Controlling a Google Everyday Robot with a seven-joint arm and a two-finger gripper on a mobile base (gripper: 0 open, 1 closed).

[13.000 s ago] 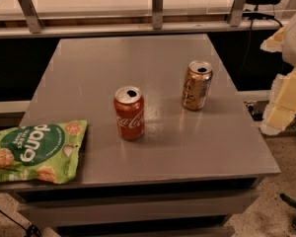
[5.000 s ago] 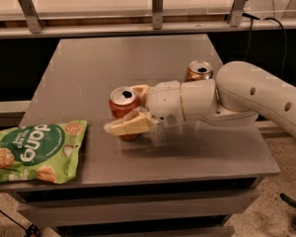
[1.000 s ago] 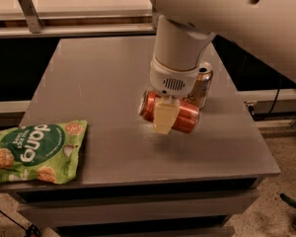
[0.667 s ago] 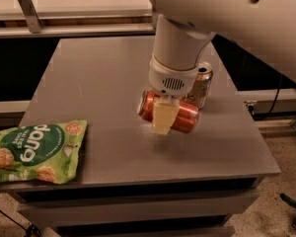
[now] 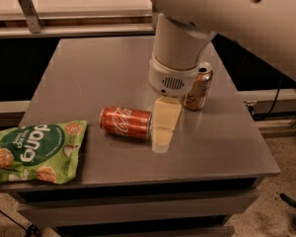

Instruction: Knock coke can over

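Note:
The red coke can [image 5: 126,123] lies on its side on the grey table [image 5: 113,73], near the front, with its white script facing up. My gripper [image 5: 165,124] hangs down from the big white arm [image 5: 180,53] and stops above the table just right of the can's end. It holds nothing that I can see.
A gold-brown soda can [image 5: 198,86] stands upright behind and right of the gripper, partly hidden by the arm. A green snack bag [image 5: 34,152] lies at the table's front left corner, overhanging the edge. A metal rail [image 5: 69,29] runs behind the table.
The coke can stood upright 13 s ago. Within the last second it has moved on its side to the left, out from behind the gripper. The arm has barely moved in that last second.

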